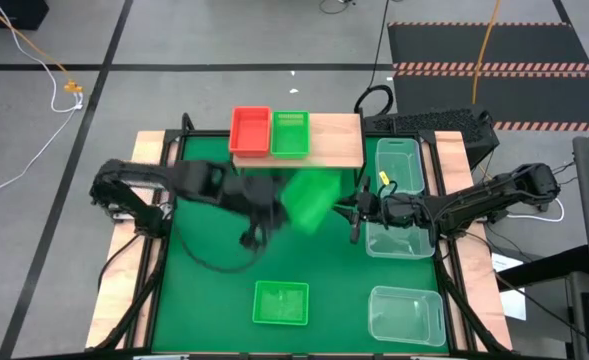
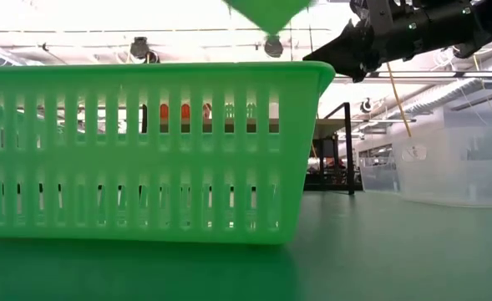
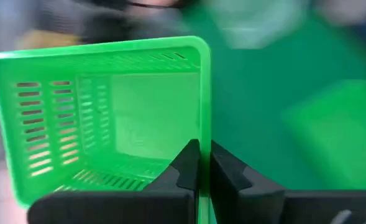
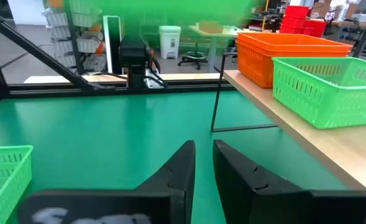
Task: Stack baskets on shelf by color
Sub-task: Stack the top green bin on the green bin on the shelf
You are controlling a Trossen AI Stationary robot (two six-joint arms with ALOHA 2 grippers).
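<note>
A bright green slotted plastic basket (image 1: 309, 203), clenched by the left end effector (image 3: 204, 163), is carried aloft; nesting into the green basket on the light-wood shelf (image 1: 336, 142) is judged next.

My black left gripper (image 3: 200, 163) pinches a bright green slotted basket (image 1: 309, 200) at frame centre. On the pale wood shelf (image 1: 336, 140), upper centre, sit a red basket (image 1: 251, 131) and a green basket (image 1: 290, 133). Clear translucent baskets (image 1: 398, 165) line the right. The bench mat (image 1: 204, 290) is deep green.
</note>
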